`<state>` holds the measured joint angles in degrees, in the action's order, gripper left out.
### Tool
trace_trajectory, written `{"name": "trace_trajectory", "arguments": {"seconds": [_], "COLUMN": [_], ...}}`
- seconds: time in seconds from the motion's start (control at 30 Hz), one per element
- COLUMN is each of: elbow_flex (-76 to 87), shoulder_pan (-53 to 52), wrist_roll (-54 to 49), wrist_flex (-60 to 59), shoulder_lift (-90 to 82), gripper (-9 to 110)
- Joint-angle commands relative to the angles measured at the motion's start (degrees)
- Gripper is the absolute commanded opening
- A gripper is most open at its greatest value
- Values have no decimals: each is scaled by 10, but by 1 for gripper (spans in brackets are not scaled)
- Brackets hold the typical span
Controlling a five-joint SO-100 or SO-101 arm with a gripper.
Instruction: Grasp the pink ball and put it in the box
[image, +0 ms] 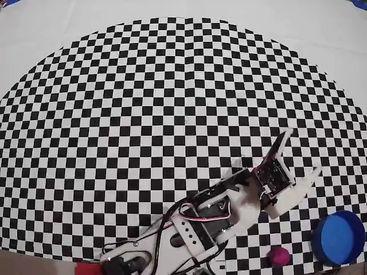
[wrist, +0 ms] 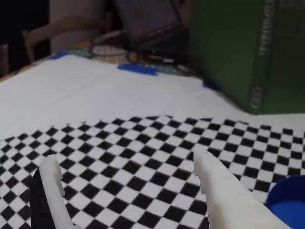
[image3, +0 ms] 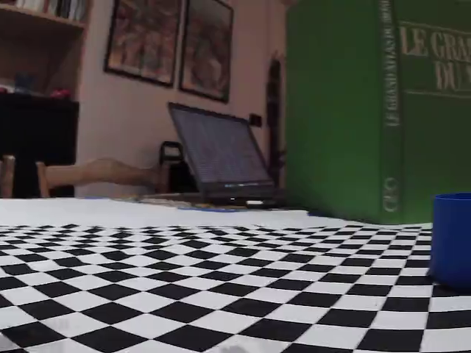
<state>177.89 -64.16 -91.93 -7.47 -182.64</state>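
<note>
The pink ball (image: 280,256) lies on the checkered mat near the bottom edge of the overhead view, just left of the blue round box (image: 338,236). My gripper (image: 301,152) is open and empty above the mat, up and slightly right of the ball and apart from it. In the wrist view my gripper (wrist: 126,162) shows two white fingers spread wide with only checkered mat between them; the box (wrist: 288,202) sits at the bottom right corner. The box also shows at the right edge of the fixed view (image3: 451,239). The ball is out of the wrist and fixed views.
The checkered mat (image: 143,114) covers the white table. A tall green book (image3: 368,110) and a laptop (image3: 221,158) stand beyond the table's far edge. The arm's body (image: 189,229) lies at the bottom of the overhead view.
</note>
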Motion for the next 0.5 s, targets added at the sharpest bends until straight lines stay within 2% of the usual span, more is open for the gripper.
{"name": "trace_trajectory", "arguments": {"seconds": [0.0,0.47], "elbow_flex": [4,4], "shoulder_pan": [-36,-162], "wrist_roll": [-4,-4], "wrist_flex": [11,25], "shoulder_lift": [-5,3], "gripper": [33,32]}}
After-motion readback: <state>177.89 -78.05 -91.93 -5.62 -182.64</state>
